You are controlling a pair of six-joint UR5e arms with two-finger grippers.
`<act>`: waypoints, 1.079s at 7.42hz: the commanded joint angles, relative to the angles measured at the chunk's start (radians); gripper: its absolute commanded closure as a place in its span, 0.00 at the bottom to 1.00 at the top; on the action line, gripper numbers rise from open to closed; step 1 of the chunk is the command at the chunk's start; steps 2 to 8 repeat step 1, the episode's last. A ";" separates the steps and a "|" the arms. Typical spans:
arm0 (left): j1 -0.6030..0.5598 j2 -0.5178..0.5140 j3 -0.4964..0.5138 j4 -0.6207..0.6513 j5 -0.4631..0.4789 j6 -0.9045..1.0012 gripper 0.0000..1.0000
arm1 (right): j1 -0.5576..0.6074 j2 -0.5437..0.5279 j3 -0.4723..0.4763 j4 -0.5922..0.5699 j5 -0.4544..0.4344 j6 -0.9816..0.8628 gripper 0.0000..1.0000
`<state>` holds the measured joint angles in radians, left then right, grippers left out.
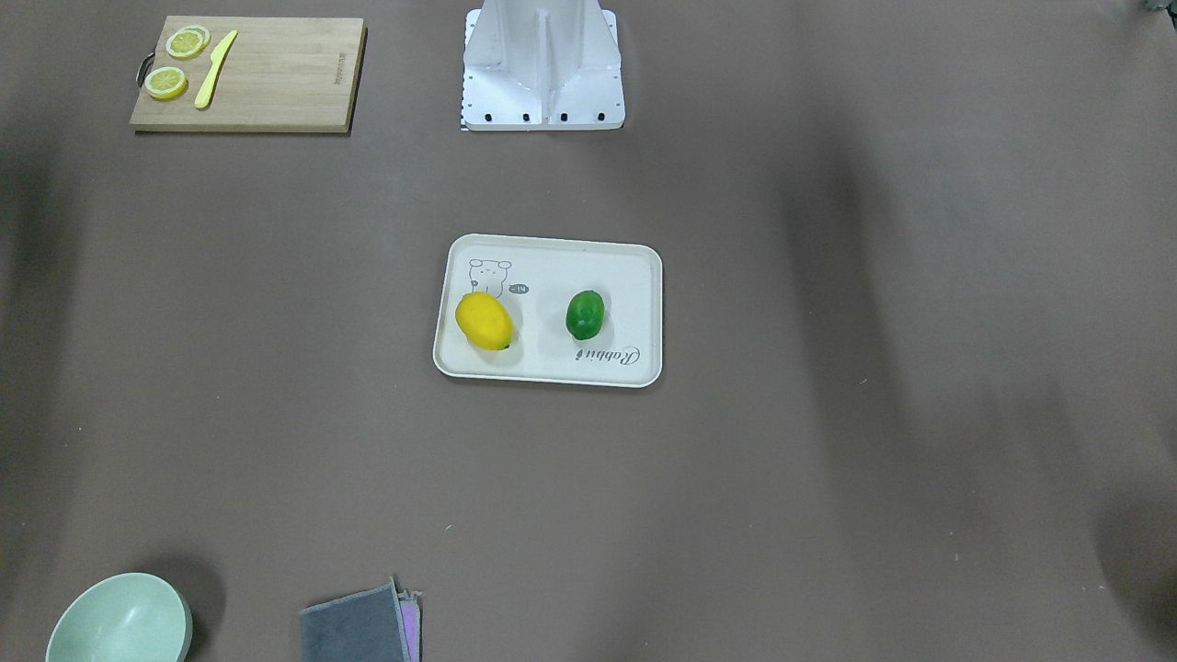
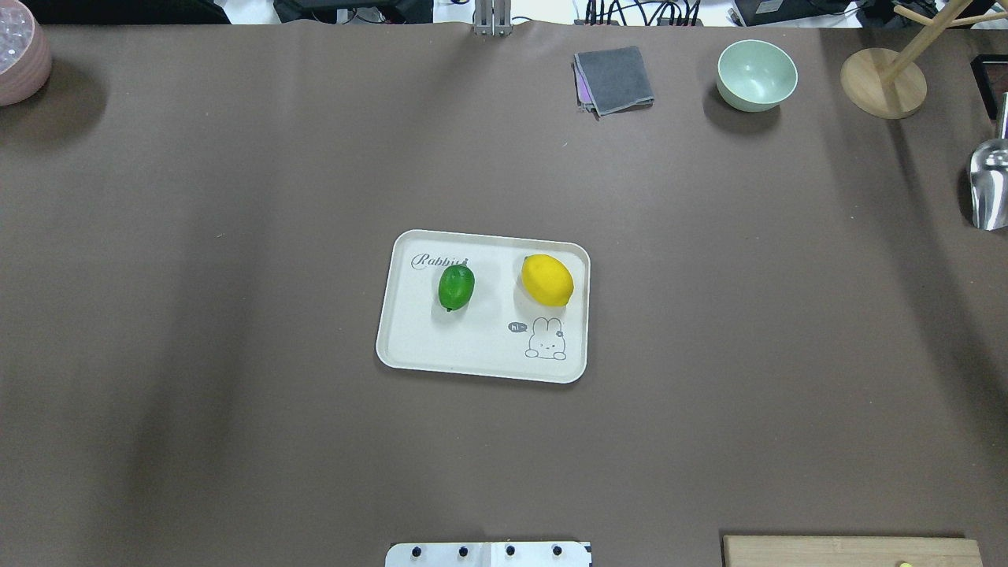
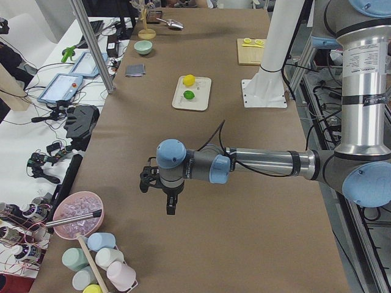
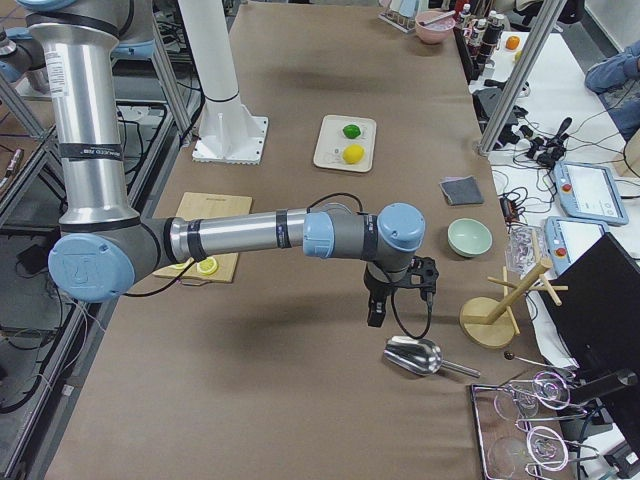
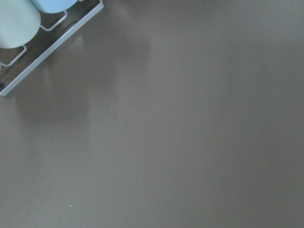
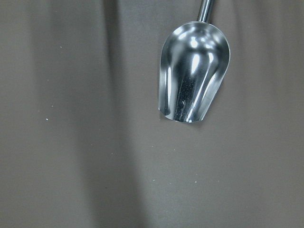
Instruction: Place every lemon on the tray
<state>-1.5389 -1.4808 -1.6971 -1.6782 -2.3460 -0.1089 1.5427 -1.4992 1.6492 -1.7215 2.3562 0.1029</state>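
Observation:
The off-white tray (image 2: 480, 346) lies at the table's middle, also shown in the front view (image 1: 552, 276). On it rest the yellow lemon (image 2: 546, 279) (image 1: 484, 321) and the green lemon (image 2: 456, 286) (image 1: 584, 314), apart from each other. My left gripper (image 3: 170, 209) shows only in the exterior left view, pointing down over the table's left end, far from the tray. My right gripper (image 4: 376, 316) shows only in the exterior right view, above the table's right end. I cannot tell whether either is open or shut.
A wooden cutting board (image 1: 248, 74) with lemon slices (image 1: 187, 41) and a yellow knife (image 1: 215, 69) lies near the robot's base. A metal scoop (image 6: 194, 71) lies under the right wrist. A green bowl (image 2: 756, 75), grey cloth (image 2: 614, 79), wooden stand (image 2: 882, 83) and pink bowl (image 2: 20, 59) line the far edge.

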 commanded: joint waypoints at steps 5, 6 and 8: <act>0.000 0.001 0.001 0.000 0.001 0.000 0.02 | 0.002 -0.001 0.001 -0.003 0.000 0.000 0.00; 0.000 0.001 0.001 0.000 0.001 0.000 0.02 | 0.002 -0.001 0.001 -0.003 0.000 0.000 0.00; 0.000 0.001 0.001 0.000 0.001 0.000 0.02 | 0.002 -0.001 0.001 -0.003 0.000 0.000 0.00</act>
